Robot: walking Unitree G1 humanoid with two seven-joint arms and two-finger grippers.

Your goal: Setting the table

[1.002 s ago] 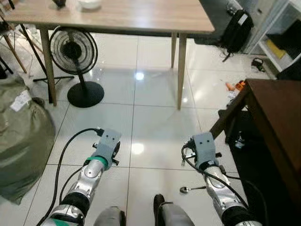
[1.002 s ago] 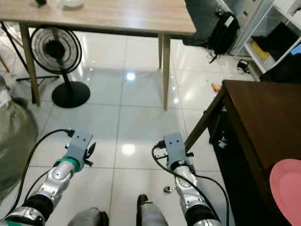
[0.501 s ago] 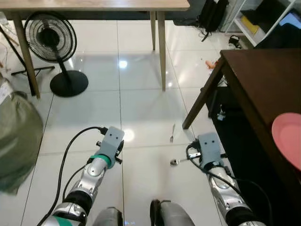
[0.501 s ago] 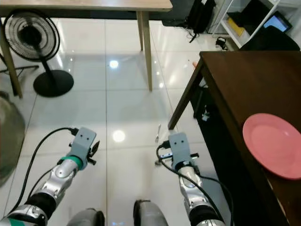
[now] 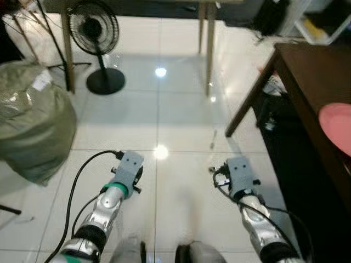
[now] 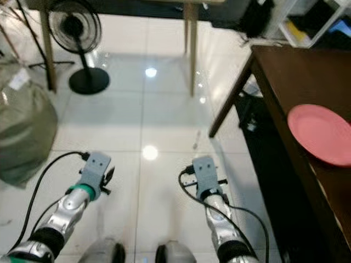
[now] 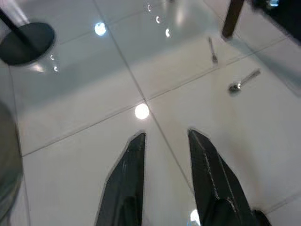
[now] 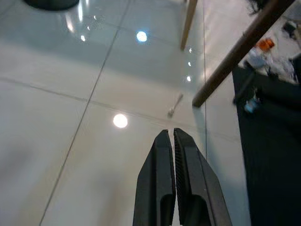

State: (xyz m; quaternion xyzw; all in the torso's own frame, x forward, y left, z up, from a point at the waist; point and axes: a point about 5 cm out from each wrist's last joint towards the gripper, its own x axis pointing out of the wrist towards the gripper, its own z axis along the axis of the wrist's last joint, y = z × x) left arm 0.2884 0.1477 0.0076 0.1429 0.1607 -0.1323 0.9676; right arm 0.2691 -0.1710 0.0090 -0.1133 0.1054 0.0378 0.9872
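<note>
A fork (image 5: pixel 213 140) lies on the white tiled floor beside the leg of the dark table (image 6: pixel 285 98). A spoon (image 7: pixel 243 81) lies on the tiles close to it, just ahead of my right wrist. A pink plate (image 6: pixel 321 134) rests on the dark table at the right. My left gripper (image 7: pixel 164 134) hangs low over bare tiles, open and holding nothing. My right gripper (image 8: pixel 168 132) is shut with nothing in it and points toward the fork (image 8: pixel 175 104), which lies well ahead of it.
A black standing fan (image 5: pixel 98 33) and a big green bag (image 5: pixel 33 126) are on the left. Light wooden table legs (image 5: pixel 210 49) stand ahead. Under the dark table it is dark and cluttered. Open tiles lie between my arms.
The whole picture has shifted and blurred, so the camera moved: the bag is back in view on the left. Both arms hold the same pose, and the fork and spoon lie as before.
</note>
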